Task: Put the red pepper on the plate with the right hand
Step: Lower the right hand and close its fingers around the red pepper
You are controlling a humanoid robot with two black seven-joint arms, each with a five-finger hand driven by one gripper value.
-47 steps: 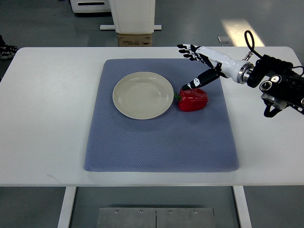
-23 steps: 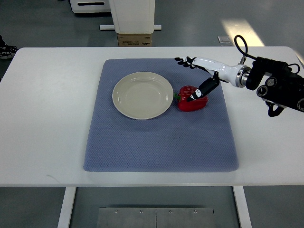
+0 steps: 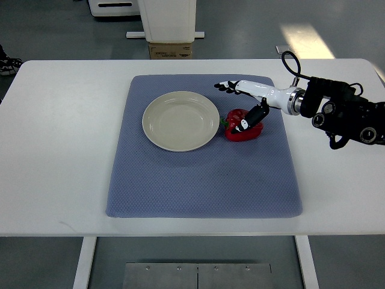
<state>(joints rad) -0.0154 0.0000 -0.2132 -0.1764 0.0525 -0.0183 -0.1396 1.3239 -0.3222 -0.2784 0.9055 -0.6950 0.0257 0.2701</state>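
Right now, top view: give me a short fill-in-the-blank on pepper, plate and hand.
1. The red pepper lies on the blue ____.
2. The plate holds ____.
3. The pepper sits to the picture's ____ of the plate.
4. The right hand is spread over the ____.

Missing words: mat; nothing; right; pepper

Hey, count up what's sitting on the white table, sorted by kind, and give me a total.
Blue-grey fabric mats: 1
Round cream plates: 1
Red bell peppers: 1
Total: 3, with the right robot hand over the pepper not counted.
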